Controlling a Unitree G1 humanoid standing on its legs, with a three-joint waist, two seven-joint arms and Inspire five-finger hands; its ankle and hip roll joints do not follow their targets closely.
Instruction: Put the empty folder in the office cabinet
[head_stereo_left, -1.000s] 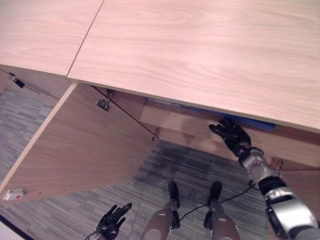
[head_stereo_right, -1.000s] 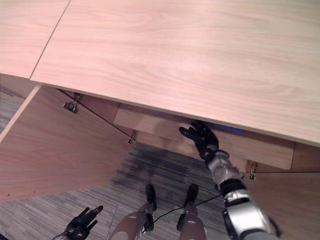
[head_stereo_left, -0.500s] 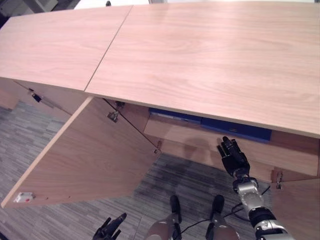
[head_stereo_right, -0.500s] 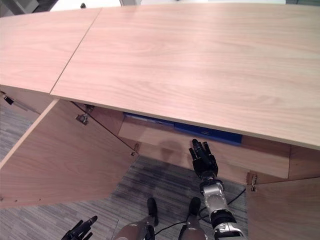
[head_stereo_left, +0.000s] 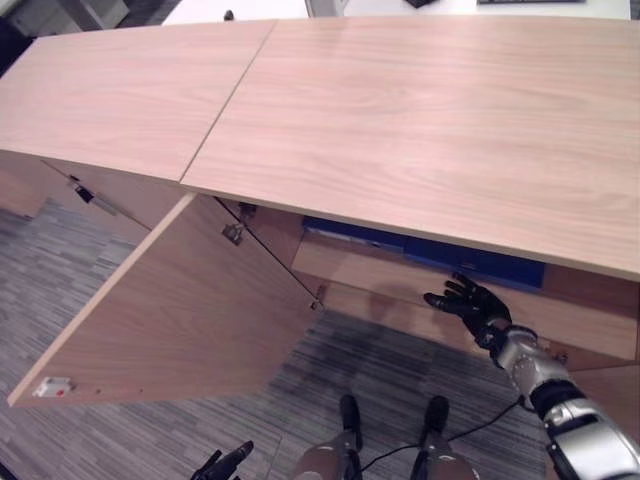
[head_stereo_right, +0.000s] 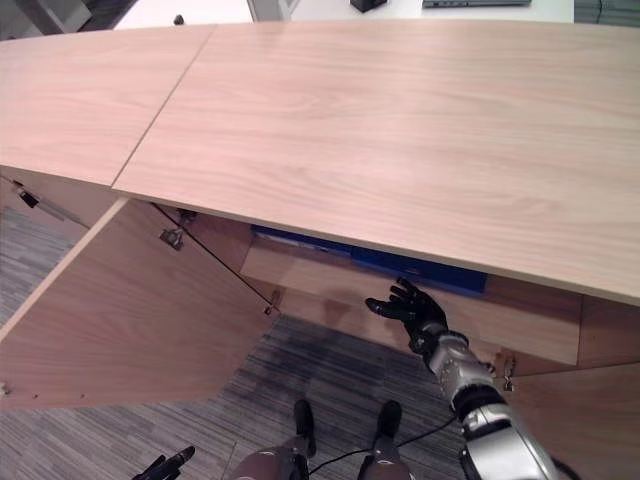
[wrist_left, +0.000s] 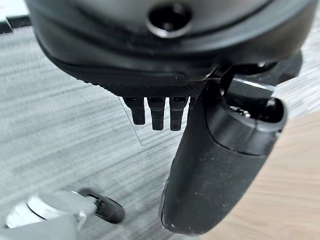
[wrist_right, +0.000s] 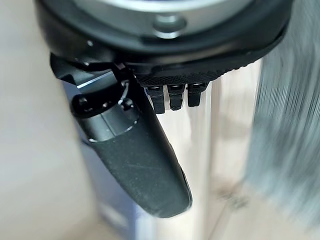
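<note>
Wooden cabinet (head_stereo_left: 420, 120) holds blue folder (head_stereo_left: 470, 262); right robot hand (head_stereo_left: 470, 303) spread empty.

Camera layout: two head views from above, one close view on each wrist.

Both head views look steeply down onto the cabinet top (head_stereo_left: 400, 130), the open door (head_stereo_left: 190, 310) and the carpet (head_stereo_right: 330, 375), sharing almost the same scene, slightly offset sideways. The left wrist view looks along the left hand (wrist_left: 220, 165) at the carpet from very near. The right wrist view looks along the right hand (wrist_right: 135, 150) toward the cabinet.
</note>
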